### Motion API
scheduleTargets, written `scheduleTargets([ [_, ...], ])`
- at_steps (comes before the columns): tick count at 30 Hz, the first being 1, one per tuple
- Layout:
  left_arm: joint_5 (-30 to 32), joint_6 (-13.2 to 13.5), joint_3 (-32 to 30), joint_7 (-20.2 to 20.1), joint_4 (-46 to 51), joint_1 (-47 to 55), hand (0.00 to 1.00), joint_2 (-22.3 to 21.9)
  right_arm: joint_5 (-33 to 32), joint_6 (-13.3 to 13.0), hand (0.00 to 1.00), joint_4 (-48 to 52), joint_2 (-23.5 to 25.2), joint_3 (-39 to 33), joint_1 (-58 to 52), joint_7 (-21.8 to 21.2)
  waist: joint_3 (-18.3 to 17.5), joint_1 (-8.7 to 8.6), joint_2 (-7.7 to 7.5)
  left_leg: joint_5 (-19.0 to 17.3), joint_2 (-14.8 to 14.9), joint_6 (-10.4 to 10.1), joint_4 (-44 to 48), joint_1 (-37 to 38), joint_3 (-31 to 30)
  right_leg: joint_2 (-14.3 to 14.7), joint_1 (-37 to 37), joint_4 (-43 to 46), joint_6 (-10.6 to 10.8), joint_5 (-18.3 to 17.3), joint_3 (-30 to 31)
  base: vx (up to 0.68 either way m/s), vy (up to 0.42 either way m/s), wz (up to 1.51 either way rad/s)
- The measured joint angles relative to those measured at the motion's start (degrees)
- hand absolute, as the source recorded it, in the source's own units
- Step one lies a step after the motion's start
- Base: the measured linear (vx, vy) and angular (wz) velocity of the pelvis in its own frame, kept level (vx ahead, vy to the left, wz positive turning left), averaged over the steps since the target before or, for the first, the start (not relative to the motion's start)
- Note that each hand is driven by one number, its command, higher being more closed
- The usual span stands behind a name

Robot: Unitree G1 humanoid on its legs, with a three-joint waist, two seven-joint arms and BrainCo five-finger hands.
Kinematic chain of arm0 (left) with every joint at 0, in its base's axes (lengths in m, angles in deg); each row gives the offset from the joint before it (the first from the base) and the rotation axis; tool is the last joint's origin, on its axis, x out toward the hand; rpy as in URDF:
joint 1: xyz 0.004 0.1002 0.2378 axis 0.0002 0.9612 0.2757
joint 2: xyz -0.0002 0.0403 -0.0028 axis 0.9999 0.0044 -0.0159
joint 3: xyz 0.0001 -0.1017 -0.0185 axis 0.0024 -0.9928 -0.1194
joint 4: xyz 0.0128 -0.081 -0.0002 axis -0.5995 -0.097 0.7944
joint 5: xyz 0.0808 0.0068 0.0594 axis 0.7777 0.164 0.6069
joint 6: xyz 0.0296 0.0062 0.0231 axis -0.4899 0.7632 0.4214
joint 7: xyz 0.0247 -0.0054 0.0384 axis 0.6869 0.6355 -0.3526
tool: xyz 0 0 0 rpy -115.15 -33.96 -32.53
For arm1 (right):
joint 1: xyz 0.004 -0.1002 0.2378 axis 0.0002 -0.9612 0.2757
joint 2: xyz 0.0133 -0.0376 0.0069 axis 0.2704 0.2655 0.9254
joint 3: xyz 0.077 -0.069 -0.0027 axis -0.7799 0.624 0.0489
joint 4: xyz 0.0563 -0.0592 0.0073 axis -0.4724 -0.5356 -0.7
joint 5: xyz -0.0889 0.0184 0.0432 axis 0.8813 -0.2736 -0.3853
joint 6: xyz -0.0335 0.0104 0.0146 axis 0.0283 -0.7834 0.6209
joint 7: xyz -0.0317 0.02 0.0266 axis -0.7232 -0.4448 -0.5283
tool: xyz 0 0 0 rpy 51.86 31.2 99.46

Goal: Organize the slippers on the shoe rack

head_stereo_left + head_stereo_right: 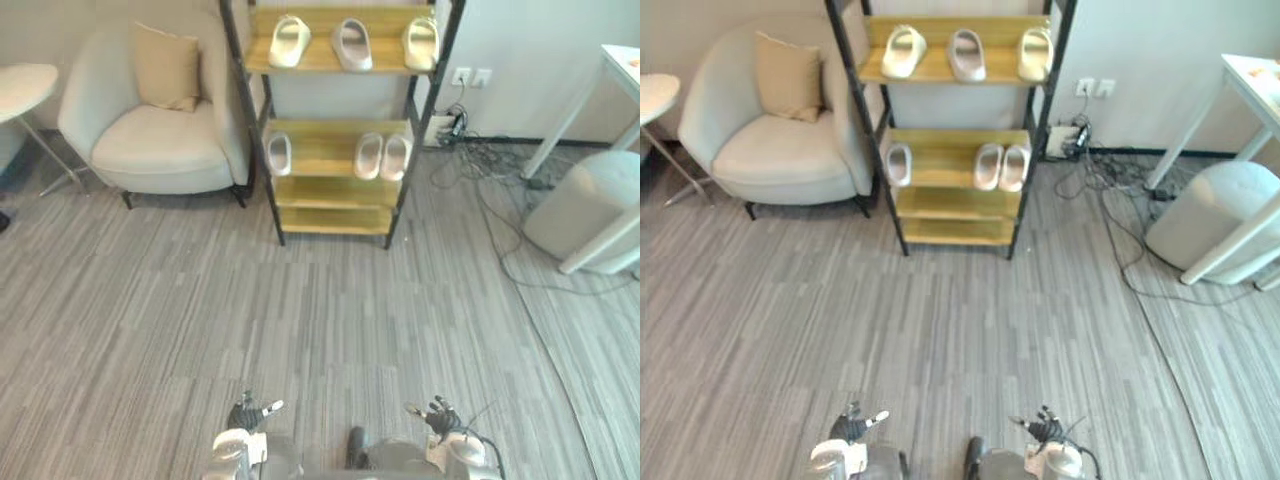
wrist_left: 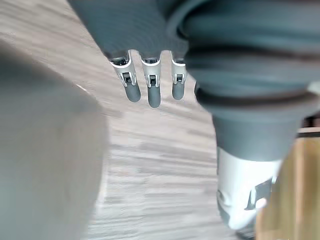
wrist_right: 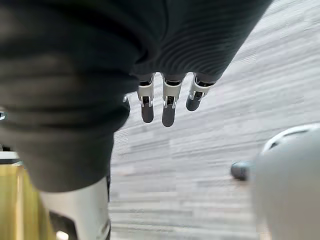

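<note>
The black-framed shoe rack [image 1: 335, 191] with wooden shelves stands against the far wall. Its top shelf holds a cream slipper [image 1: 289, 41], a pale grey slipper [image 1: 352, 44] and another cream slipper [image 1: 421, 43]. On the middle shelf a single white slipper [image 1: 279, 153] lies at the left and a white pair [image 1: 383, 156] at the right. The two lower shelves are bare. My left hand [image 1: 250, 413] and right hand [image 1: 440, 415] hang low at the near edge, far from the rack. Both are open, with straight fingers [image 2: 148, 87] [image 3: 168, 102] over the floor and nothing in them.
A beige armchair [image 1: 165, 130] with a cushion [image 1: 168, 68] stands left of the rack, and a round side table [image 1: 22, 85] further left. At the right are a grey pouf [image 1: 590, 205], a white table [image 1: 625, 70] and loose cables [image 1: 480, 160] on the floor.
</note>
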Motion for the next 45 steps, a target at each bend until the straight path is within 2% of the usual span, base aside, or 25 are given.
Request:
scheduleTargets([
  [2,-0.02,0.02,1.06,0.22,0.29,-0.07,0.0,0.3,-0.03,0.02,0.0,-0.32,0.09,0.03,-0.02,0.15,0.04,0.97,-0.1,2.04,-3.41,0.27,-15.97,-0.61,-0.88,-1.02,1.87,-1.14,1.2,-0.83,1.3,0.36,0.111,-0.37],
  [3,-0.13,0.03,1.31,0.35,0.23,0.01,0.0,0.59,-0.02,0.06,0.0,-0.94,-0.11,0.09,-0.01,0.3,0.0,2.11,-0.62,9.58,-5.46,0.8,-23.71,0.42,-1.96,-1.83,3.04,-1.93,2.05,-1.23,2.87,0.3,0.132,-0.41],
  [5,-0.57,0.08,1.34,0.68,0.01,0.29,0.0,1.39,-0.01,0.04,0.0,-1.92,0.74,1.19,0.2,0.49,-1.18,2.59,-1.85,13.49,-7.53,2.83,-26.51,2.29,-1.37,-3.13,4.54,-2.71,3.34,-1.81,5.2,0.52,0.164,-0.33],
  [7,-0.66,0.0,1.29,0.46,-0.64,-0.22,0.0,2.19,0.22,0.06,0.0,-2.45,1.76,1.2,0.23,0.46,-1.45,1.93,-3.32,10.31,-8.07,4.94,-23.86,1.94,-0.43,-4.26,4.58,-2.14,4.47,-2.45,5.83,0.56,0.147,-0.2],
  [8,-1.0,-0.07,1.34,0.37,-0.99,-0.34,0.0,2.32,0.66,0.06,0.0,-2.42,2.17,1.26,0.17,0.21,-1.66,2.67,-3.68,7.41,-8.15,5.64,-23.76,4.51,0.78,-5.07,1.61,7.83,7.82,-4.82,8.3,0.39,0.156,-0.41],
  [10,-0.98,-0.1,1.92,0.26,-1.92,-0.34,0.0,2.68,0.66,-0.08,0.0,-2.12,2.15,1.28,0.24,0.07,-1.77,2.14,-3.87,6.2,-8.72,6.18,-25.17,7.41,1.2,-6.07,-3.26,21.18,9.95,-5.77,9.59,0.41,0.152,-0.16],
  [11,-1.02,-0.31,3.43,-0.02,-2.75,-0.43,0.0,3.73,0.68,-0.2,0.0,-1.46,2.14,1.35,0.23,-0.32,-1.74,1.61,-4.82,5.24,-10.21,7.26,-27.17,11.51,0.99,-8.08,-8.19,35.0,12.19,-5.47,9.53,0.39,0.063,0.18],
  [12,-0.97,-0.57,4.54,-0.12,-3.36,-0.58,0.0,4.22,0.69,-0.04,0.0,-1.32,2.03,1.35,0.05,-0.41,-1.68,1.43,-5.36,4.77,-11.23,7.77,-29.9,16.43,0.71,-9.91,-10.72,42.83,10.35,-6.68,8.08,0.39,0.036,0.21],
  [14,-0.97,-0.64,5.48,-0.11,-3.49,-0.41,0.0,4.23,0.98,-0.11,0.0,-1.17,1.95,1.59,0.14,-0.58,-1.79,0.95,-5.08,4.66,-10.94,7.79,-33.25,20.94,-0.48,-10.71,-12.9,42.86,7.7,-8.16,4.12,0.39,-0.021,0.34],
  [17,-0.96,-0.67,5.44,-0.1,-3.47,-0.59,0.0,3.94,1.2,-0.2,0.0,-0.9,1.86,1.73,0.73,-0.91,-1.64,0.29,-4.71,4.64,-8.01,7.75,-36.26,24.42,-2.42,-8.18,-17.74,28.62,5.61,-8.35,1.24,0.39,-0.095,0.41],
  [20,-0.84,-0.66,5.43,-0.11,-3.43,0.3,0.0,4.14,1.21,-0.13,0.0,-0.6,1.5,2.14,0.94,-0.87,-1.56,-0.95,-4.64,3.92,-6.24,6.48,-36.24,26.13,-3.74,-4.83,-18.77,9.07,5.07,2.05,4.62,0.47,-0.206,0.43],
  [21,-0.39,-0.63,5.0,-0.16,-3.68,0.93,0.0,4.71,1.43,-0.13,0.0,-0.85,1.48,2.2,-0.71,-0.95,-2.14,-1.09,-6.2,0.93,-7.02,1.87,-35.74,28.77,-5.68,-4.99,-18.28,3.32,2.45,15.36,7.41,0.47,-0.214,0.2],
  [23,0.22,-0.82,2.93,-0.2,-4.92,0.38,0.0,1.96,2.44,-0.02,0.0,-1.29,-0.67,1.64,0.28,-0.85,-2.5,-0.92,-1.76,0.48,-3.92,0.62,-32.77,28.62,-7.22,-2.81,-18.07,6.88,1.7,11.46,5.47,0.42,-0.176,0.15],
  [25,0.41,-0.79,2.08,-0.21,-4.89,0.35,0.0,-0.1,2.61,-0.11,0.0,-1.34,-0.95,0.87,0.12,-0.83,-2.85,-1.31,0.15,1.7,-2.52,-1.26,-28.2,26.84,-8.52,-1.87,-16.81,6.83,1.12,9.42,4.27,0.36,-0.166,0.21],
  [26,0.86,-0.91,0.42,-0.42,-4.35,0.21,0.0,-0.36,2.76,-0.09,0.0,-0.88,-0.96,0.95,0.06,-0.88,-2.63,-1.37,0.72,3.79,-2.0,-3.77,-19.58,23.8,-9.92,-0.98,-14.26,5.93,0.6,7.77,3.04,0.37,-0.22,0.25],
  [27,0.9,-0.95,-0.24,-0.49,-4.08,0.25,0.0,-0.58,2.74,0.02,0.0,-0.71,-0.97,1.01,-0.07,-0.86,-2.56,-1.31,0.7,4.59,-1.9,-3.7,-16.7,22.74,-9.98,-0.93,-13.48,5.78,0.67,7.32,2.8,0.42,-0.241,0.35],
  [28,1.24,-1.27,-2.13,-0.5,-3.23,0.39,0.0,-0.84,2.65,0.05,0.0,0.15,-0.98,1.28,-1.2,-0.82,-2.09,-1.2,0.58,11.28,-0.81,-3.8,-3.44,17.51,-9.62,-0.64,-9.0,3.69,-0.03,5.83,2.87,0.34,-0.131,0.26],
  [30,1.16,-1.16,-3.42,-0.46,-1.61,1.3,0.0,-0.59,2.49,0.13,0.0,-0.06,-0.78,1.31,-2.0,-0.54,-1.58,-0.56,-0.13,5.87,2.85,-2.59,10.35,10.4,-5.43,0.18,-1.87,0.54,-1.02,4.42,2.63,0.32,-0.114,0.11],
  [34,1.14,-0.82,-2.39,-0.46,-0.56,1.5,0.0,-0.07,2.16,0.04,0.0,-0.22,-0.21,1.1,-1.99,-0.48,-1.73,0.22,-0.59,0.18,1.33,-1.56,-1.84,4.19,-1.72,-0.21,3.21,-3.97,-0.48,4.45,4.48,0.31,-0.035,-0.27],
  [35,1.15,-0.5,-1.32,-0.36,-0.59,1.12,0.0,0.11,2.15,0.07,0.0,-0.38,-0.12,1.05,-2.04,-0.43,-1.58,0.78,-0.89,0.66,-1.11,-1.7,-13.8,4.11,-2.62,-1.1,3.96,-4.08,0.39,3.9,5.72,0.29,0.131,-0.37],
  [36,1.16,-0.33,-0.35,-0.43,-0.9,0.75,0.0,0.39,2.16,0.07,0.0,-0.41,-0.23,0.91,-2.12,-0.35,-1.53,0.85,-0.97,5.2,-3.61,-1.17,-24.86,4.03,-4.5,-1.98,4.64,-4.19,1.52,3.05,6.41,0.28,0.155,-0.36],
  [38,0.97,-0.14,-0.17,-0.38,-1.32,0.8,0.0,0.95,2.17,0.09,0.0,-1.34,-0.24,1.02,-2.29,-0.28,-1.83,1.72,-1.77,10.98,-5.92,0.66,-29.8,6.49,-4.57,-3.12,5.89,-4.96,3.07,2.35,8.14,0.26,0.16,-0.21],
  [39,0.98,-0.07,0.88,-0.45,-1.9,0.57,0.0,2.22,2.2,0.02,0.0,-2.32,0.44,1.05,-2.32,-0.3,-2.25,1.4,-3.37,11.3,-7.76,1.89,-31.21,7.53,-4.39,-4.79,5.85,-4.99,4.35,1.52,8.34,0.28,0.132,-0.08],
  [42,0.72,-0.16,0.94,-0.55,-2.11,-0.01,0.0,3.03,2.35,0.2,0.0,-2.9,1.54,0.98,-2.46,-0.32,-2.48,1.95,-5.16,9.64,-9.33,3.67,-30.45,8.05,-3.08,-6.72,5.93,-3.75,5.58,0.74,8.67,0.25,0.135,0.01],
  [45,0.72,-0.3,1.23,-0.57,-2.89,-0.08,0.0,3.19,2.73,0.16,0.0,-2.87,1.69,1.06,-2.29,-0.63,-2.83,1.99,-5.52,8.14,-10.48,4.96,-32.12,11.16,-1.62,-8.16,5.49,0.44,7.0,-0.45,9.66,0.17,0.14,-0.19],
])
